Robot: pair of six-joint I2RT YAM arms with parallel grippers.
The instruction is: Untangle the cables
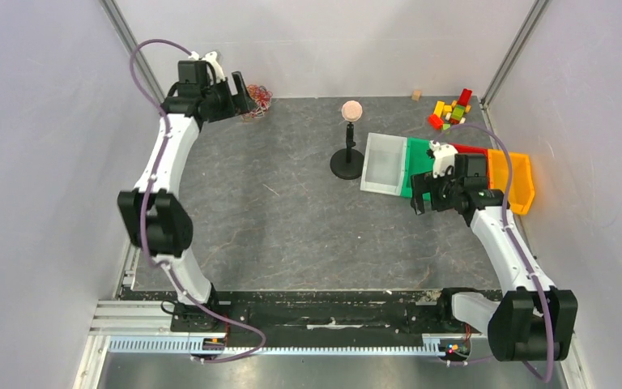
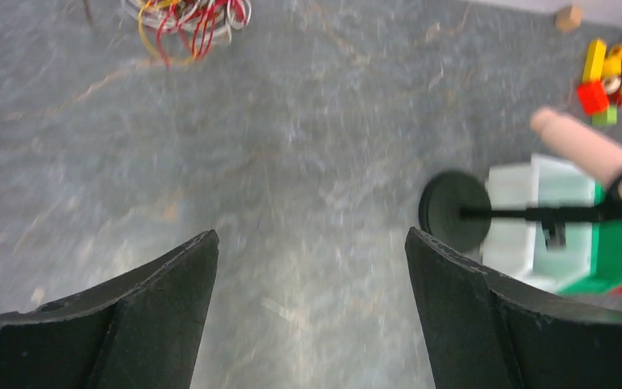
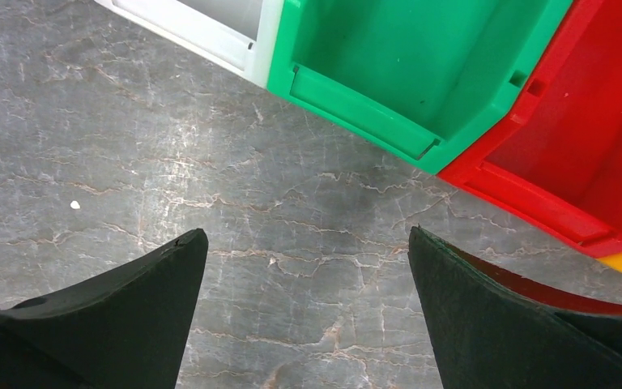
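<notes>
Beyond left claw (image 2: pixel 309 235), cables (image 2: pixel 190 18) form tangled red-yellow-white loops.

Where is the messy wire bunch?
Look at the grey table, far left corner by the back wall. The cables lie there, a small tangle of thin red, orange and white loops; the colourful blocks far right are chunky instead.

cables (image 2: pixel 186 20): cut off at 11 o'clock edge, blurred, strands too thin to trace | overhead: partly behind left tool (image 1: pixel 241 91) | red bin (image 1: pixel 470 149): mostly hidden under right arm
</notes>
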